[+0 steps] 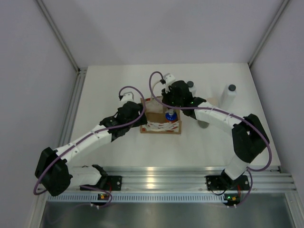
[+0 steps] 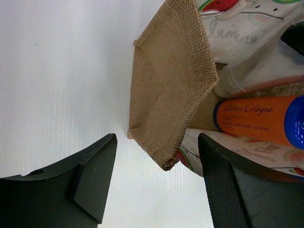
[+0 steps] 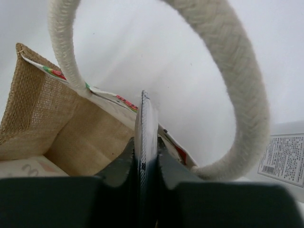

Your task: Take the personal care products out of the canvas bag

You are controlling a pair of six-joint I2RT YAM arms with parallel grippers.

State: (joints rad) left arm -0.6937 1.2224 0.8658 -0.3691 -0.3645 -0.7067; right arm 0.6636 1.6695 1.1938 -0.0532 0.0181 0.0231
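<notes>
The canvas bag (image 1: 161, 126) stands mid-table, and the orange bottle with blue top (image 1: 170, 115) lies inside it. In the left wrist view the orange bottle (image 2: 256, 118) shows inside the bag's burlap corner (image 2: 171, 90). My left gripper (image 1: 141, 113) is open, its jaws straddling that corner (image 2: 156, 142). My right gripper (image 1: 167, 103) is shut at the bag's far rim. Its closed tips (image 3: 144, 109) sit inside the cream handle loop (image 3: 237, 80), with something thin and pale seen between them. Two white bottles (image 1: 229, 97) (image 1: 191, 86) stand outside the bag. A grey-green bottle (image 1: 203, 124) lies partly under my right arm.
Grey walls close in the table on the left, far and right sides. A metal rail (image 1: 190, 178) runs along the near edge by the arm bases. A white bottle's label (image 3: 285, 159) shows at the right of the right wrist view.
</notes>
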